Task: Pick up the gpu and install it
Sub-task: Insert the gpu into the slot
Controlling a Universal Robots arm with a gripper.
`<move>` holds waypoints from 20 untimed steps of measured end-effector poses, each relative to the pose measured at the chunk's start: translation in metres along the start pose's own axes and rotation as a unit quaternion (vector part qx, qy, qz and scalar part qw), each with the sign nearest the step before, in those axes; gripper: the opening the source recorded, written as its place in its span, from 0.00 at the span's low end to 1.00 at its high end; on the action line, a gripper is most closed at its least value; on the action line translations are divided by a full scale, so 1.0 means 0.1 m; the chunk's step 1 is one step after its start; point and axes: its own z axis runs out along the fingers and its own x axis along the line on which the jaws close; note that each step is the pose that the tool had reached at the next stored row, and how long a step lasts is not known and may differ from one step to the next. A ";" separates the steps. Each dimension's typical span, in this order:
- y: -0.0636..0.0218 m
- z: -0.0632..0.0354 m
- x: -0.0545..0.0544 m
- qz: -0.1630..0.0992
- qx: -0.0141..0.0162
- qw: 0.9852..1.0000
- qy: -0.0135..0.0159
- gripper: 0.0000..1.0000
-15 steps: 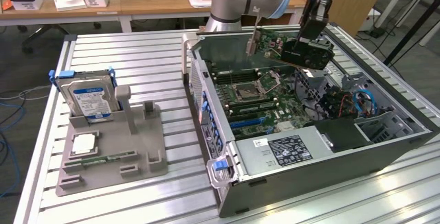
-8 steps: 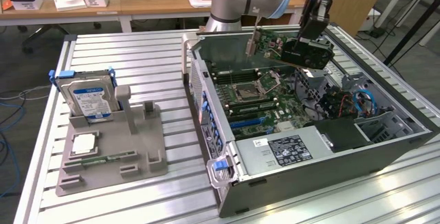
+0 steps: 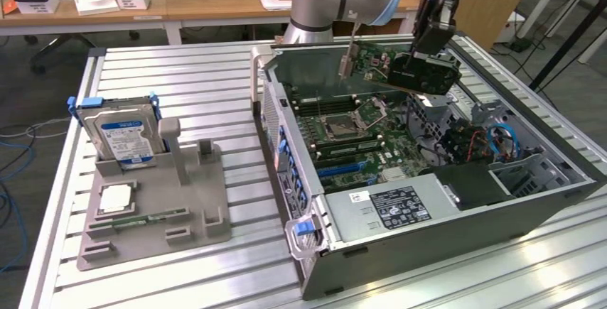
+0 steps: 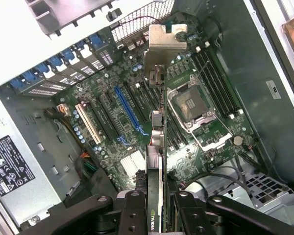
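My gripper (image 4: pixel 157 205) is pinching the gpu (image 4: pixel 157 142) edge-on, hanging above the motherboard (image 4: pixel 112 112) in the open case (image 3: pixel 446 245). It looks light, stiff and fragile: best held by the shroud and board edges.

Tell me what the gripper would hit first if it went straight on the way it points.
Likely the motherboard: the gpu in the gripper would touch it first, near the slots; depth is unclear.
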 end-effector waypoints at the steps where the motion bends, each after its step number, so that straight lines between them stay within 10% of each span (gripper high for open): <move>1: 0.000 0.000 0.00 -0.002 0.000 1.000 0.000 0.26; 20: 0.000 0.000 0.00 -0.040 -0.001 0.999 0.000 0.26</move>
